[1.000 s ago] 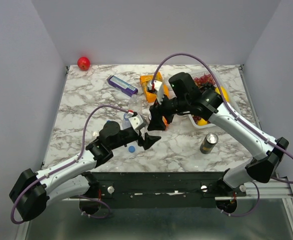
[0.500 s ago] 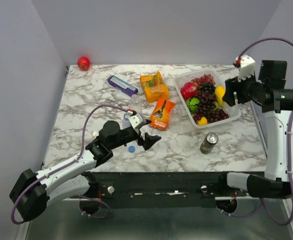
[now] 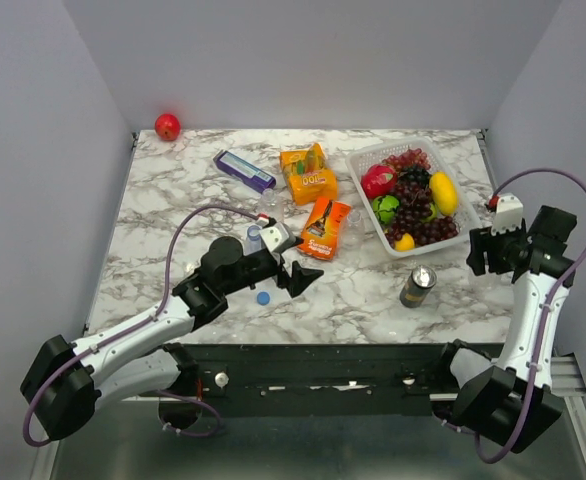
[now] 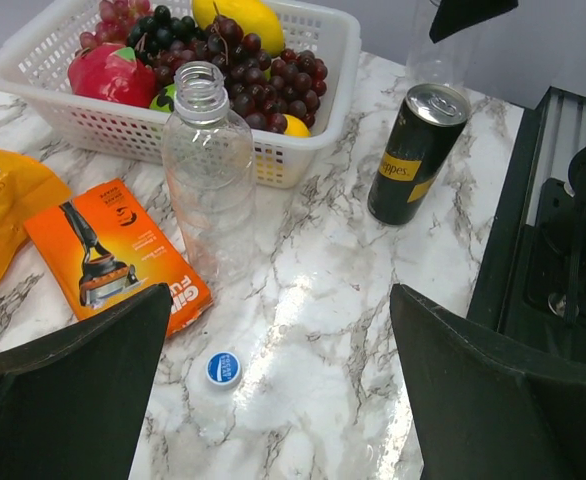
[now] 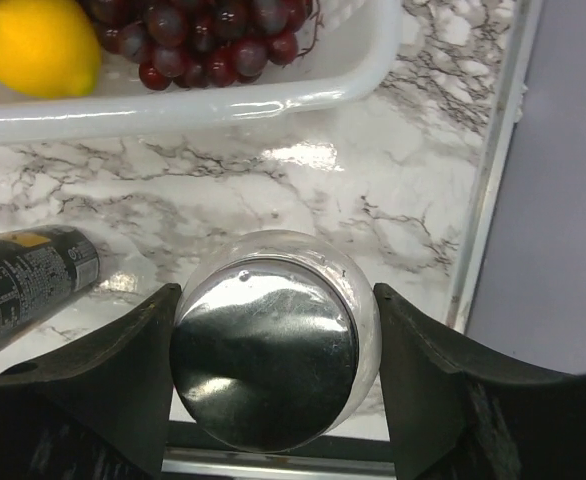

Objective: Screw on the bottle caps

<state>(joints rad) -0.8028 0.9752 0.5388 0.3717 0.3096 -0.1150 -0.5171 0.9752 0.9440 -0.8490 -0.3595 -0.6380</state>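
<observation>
Left gripper [image 4: 278, 310] spread wide, empty; ahead: uncapped bottle [image 4: 208, 180], blue cap [image 4: 223, 368], can [image 4: 413, 150] lettered "ppes". Right gripper [image 5: 273, 300] clasps second bottle [image 5: 263, 360].

Top cam sits high above and behind the arms, tilted down. It takes in the whole marble worktop [image 3: 173, 200] from a distance, with the arm bases along the near edge. Left wrist cam is low and close, peering out through the left hand [image 4: 281, 300] toward the right side. Right wrist cam points down at a slant at the near right part, super close. The clear bottle [image 5: 263, 360] in the right hand [image 5: 275, 300] fills its middle. All three catch the white fruit basket [image 4: 293, 150] and the dark drink can [image 3: 417, 286].
</observation>
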